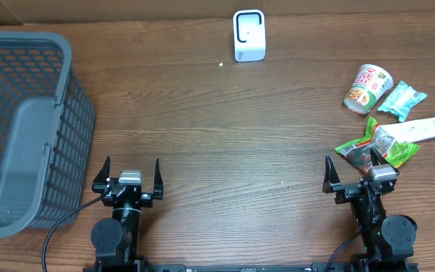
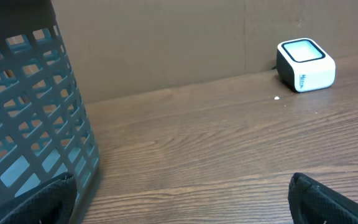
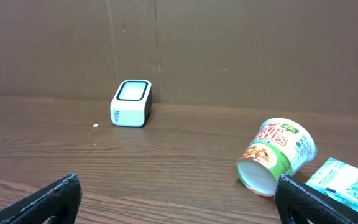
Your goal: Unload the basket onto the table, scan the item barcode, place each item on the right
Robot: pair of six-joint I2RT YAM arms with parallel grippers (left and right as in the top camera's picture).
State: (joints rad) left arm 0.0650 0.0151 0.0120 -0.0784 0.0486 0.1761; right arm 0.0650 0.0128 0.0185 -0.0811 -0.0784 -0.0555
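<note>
Grey mesh basket (image 1: pixel 21 128) far left of scanner (image 1: pixel 248 35). Left gripper (image 1: pixel 131 168) front-left of scanner, jaws spread, empty. Right gripper (image 1: pixel 353 170) front-right of scanner, spread too, beside snack packets (image 1: pixel 376 147); packets not overlapping, likely to lift singly.

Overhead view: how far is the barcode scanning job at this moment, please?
Done: nothing that shows. The cup noodle, teal packet, green packet and bottle all lie together on the right, away from the scanner. In hand: nothing; the left tool and right tool are open and empty at the front edge. Still to do: pick an item, show its barcode to the scanner.
</note>
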